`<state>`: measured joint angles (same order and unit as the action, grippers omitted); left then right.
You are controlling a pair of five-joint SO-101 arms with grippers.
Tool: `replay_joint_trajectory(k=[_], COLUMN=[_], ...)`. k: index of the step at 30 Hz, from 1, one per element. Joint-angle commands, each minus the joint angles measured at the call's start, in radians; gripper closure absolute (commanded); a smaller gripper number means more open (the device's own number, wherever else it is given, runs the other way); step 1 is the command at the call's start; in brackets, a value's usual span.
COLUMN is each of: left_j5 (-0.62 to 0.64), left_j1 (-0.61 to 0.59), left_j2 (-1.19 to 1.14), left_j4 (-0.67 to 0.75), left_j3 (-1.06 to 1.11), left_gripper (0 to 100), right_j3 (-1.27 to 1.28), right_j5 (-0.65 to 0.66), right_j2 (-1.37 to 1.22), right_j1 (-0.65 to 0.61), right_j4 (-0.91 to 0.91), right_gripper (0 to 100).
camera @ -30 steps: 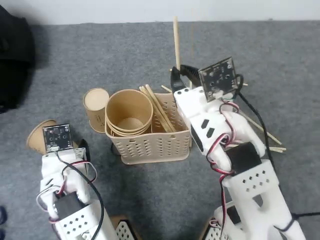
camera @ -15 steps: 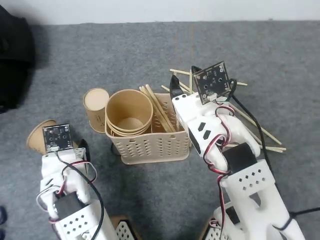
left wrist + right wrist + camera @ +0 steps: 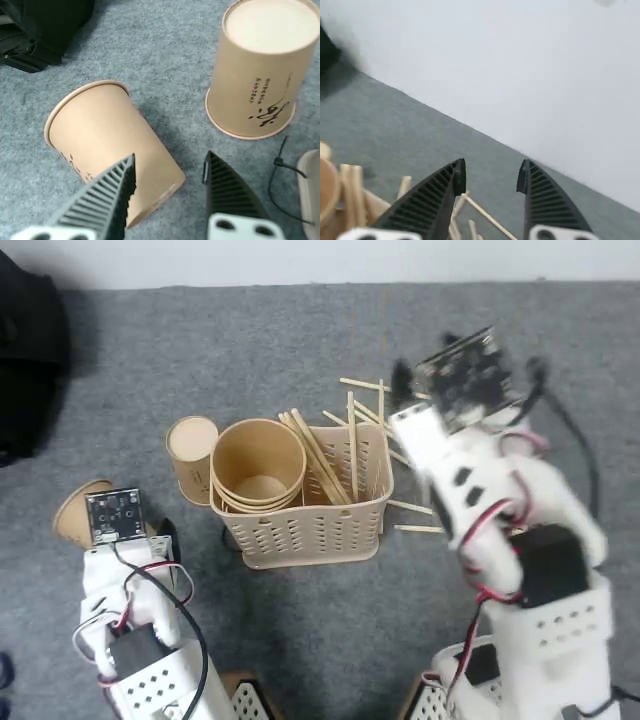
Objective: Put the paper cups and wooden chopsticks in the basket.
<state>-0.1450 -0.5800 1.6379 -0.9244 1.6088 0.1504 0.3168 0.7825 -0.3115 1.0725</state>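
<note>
The left arm (image 3: 135,605) sits folded low at the near left. Its wrist is bent over so the left pincer (image 3: 170,167) points downward, jaws parted. The right arm (image 3: 500,510) stands taller at the near right, wrist lifted. The right pincer (image 3: 492,170) aims outward, nearly level, jaws also parted.

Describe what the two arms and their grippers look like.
The left arm and right arm are white plastic shells with black motor blocks, looped with red, black and white wires. Each wrist carries a small dark circuit board. The left gripper and right gripper have black, ridged, pointed fingers on white mounts.
</note>
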Motion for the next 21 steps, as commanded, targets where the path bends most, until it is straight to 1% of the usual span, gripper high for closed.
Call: replay_joint_trajectory(k=[1,8,14,17,21], left_j5=[0.003,0.003,0.003,0.003,0.003], left_j1=[0.006,0.006,0.006,0.006,0.006], left_j2=[0.011,0.011,0.011,0.011,0.011], left_j4=[0.025,0.025,0.025,0.025,0.025], left_j3=[-0.005,-0.005,-0.005,-0.005,-0.005], left_gripper=[79,79,79,79,79], right_j3=[-0.218,-0.476,-0.597,-0.608,-0.609], right_j5=[0.083,0.292,0.514,0.588,0.618], right_j2=[-0.085,-0.303,-0.527,-0.633,-0.777], right_j1=[0.061,0.125,0.211,0.283,0.378], right_j4=[0.125,0.341,0.513,0.541,0.532], right_gripper=[81.5,81.6,81.6,81.6,81.3])
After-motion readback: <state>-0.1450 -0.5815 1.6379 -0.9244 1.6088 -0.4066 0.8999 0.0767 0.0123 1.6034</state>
